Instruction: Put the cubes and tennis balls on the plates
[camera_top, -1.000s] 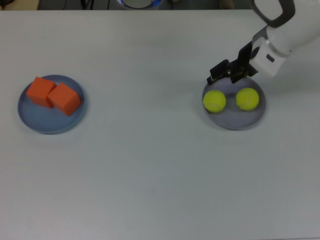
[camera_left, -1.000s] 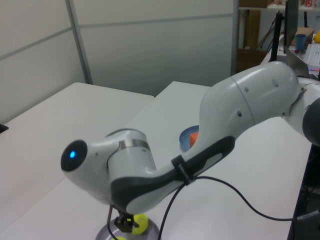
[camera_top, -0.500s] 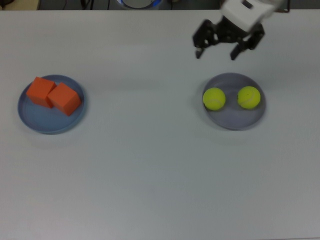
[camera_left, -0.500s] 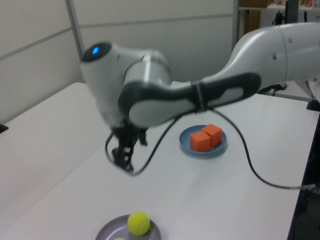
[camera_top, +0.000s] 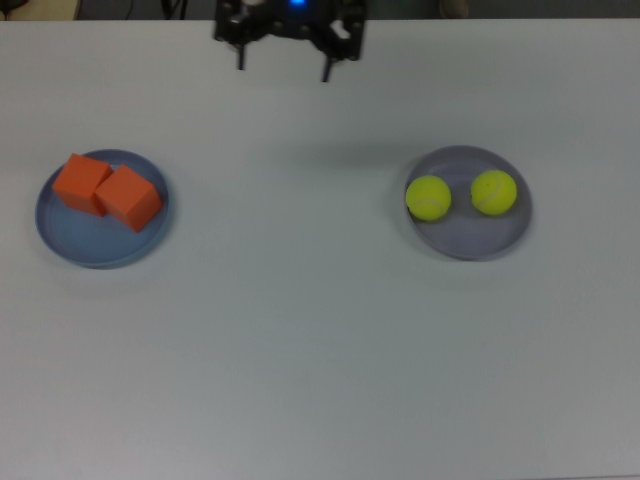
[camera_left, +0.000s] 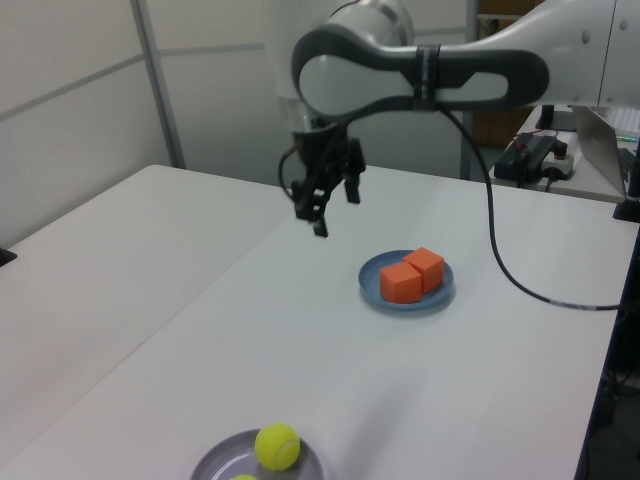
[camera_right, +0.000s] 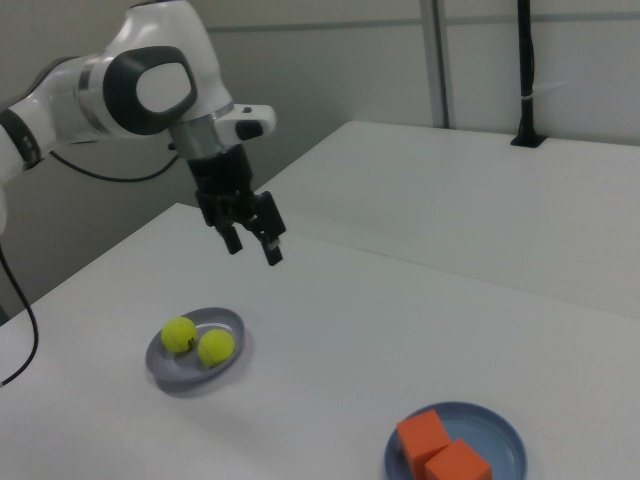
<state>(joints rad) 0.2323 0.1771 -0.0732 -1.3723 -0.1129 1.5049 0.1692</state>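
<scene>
Orange cubes (camera_top: 107, 190), two, touching, sit on the blue plate (camera_top: 60, 232) at the top view's left. Tennis balls (camera_top: 429, 198), two, side by side, lie on the lavender plate (camera_top: 470, 240) at the top view's right. Gripper (camera_top: 283, 62) partly cut off at the upper edge, fingers apart, empty.

Left view: gripper (camera_left: 326, 204) hangs over the white worktop (camera_left: 300, 330), well apart from both plates; lavender plate cut off at the bottom edge, second ball barely showing.

Right view: all items on plates. Task appears complete; nothing left to place.
</scene>
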